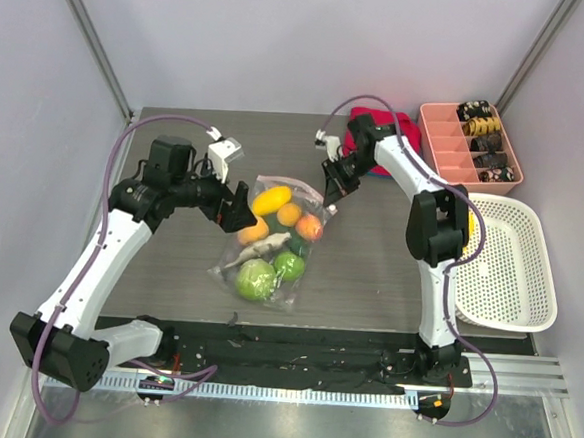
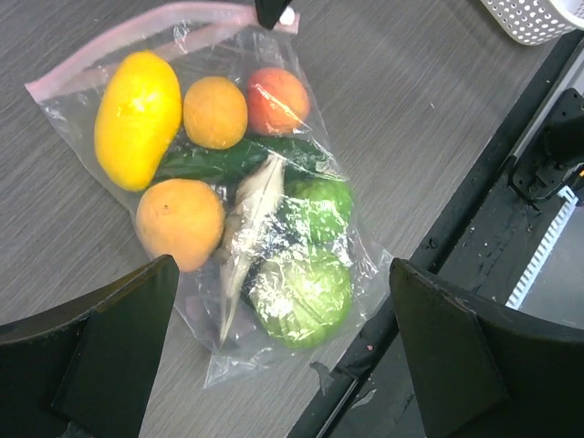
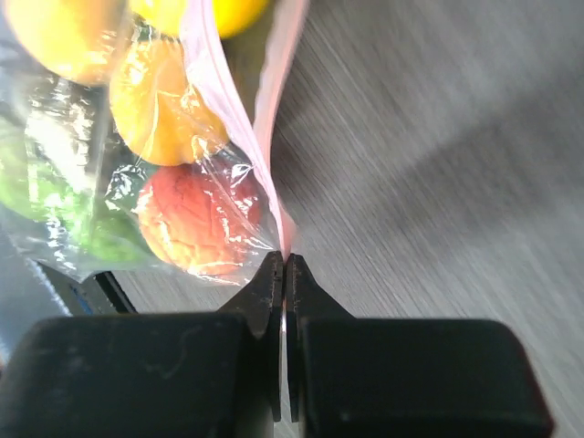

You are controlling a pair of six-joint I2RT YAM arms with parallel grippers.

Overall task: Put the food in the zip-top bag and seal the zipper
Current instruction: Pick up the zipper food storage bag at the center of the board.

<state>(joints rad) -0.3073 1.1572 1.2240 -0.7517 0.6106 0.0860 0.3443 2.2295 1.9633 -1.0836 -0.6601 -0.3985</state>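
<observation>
The clear zip-top bag [image 1: 231, 265] lies flat mid-table with the food inside: a yellow lemon-like piece [image 2: 137, 117], two orange fruits [image 2: 215, 111], a red-orange one [image 3: 203, 219], a dark green cucumber [image 2: 228, 160] and green round ones [image 2: 306, 294]. The pink zipper [image 3: 278, 100] runs along the bag's far edge. My right gripper [image 3: 285, 260] is shut on the zipper's right end, by the red-orange fruit. My left gripper [image 1: 235, 207] hangs open over the bag's left side, its fingers [image 2: 119, 319] wide apart and holding nothing.
A folded red cloth [image 1: 407, 124] lies behind the right arm. A pink compartment tray [image 1: 440, 139] sits at the back right and a white perforated basket [image 1: 528, 286] at the right edge. A black rail [image 1: 293, 344] runs along the near table edge.
</observation>
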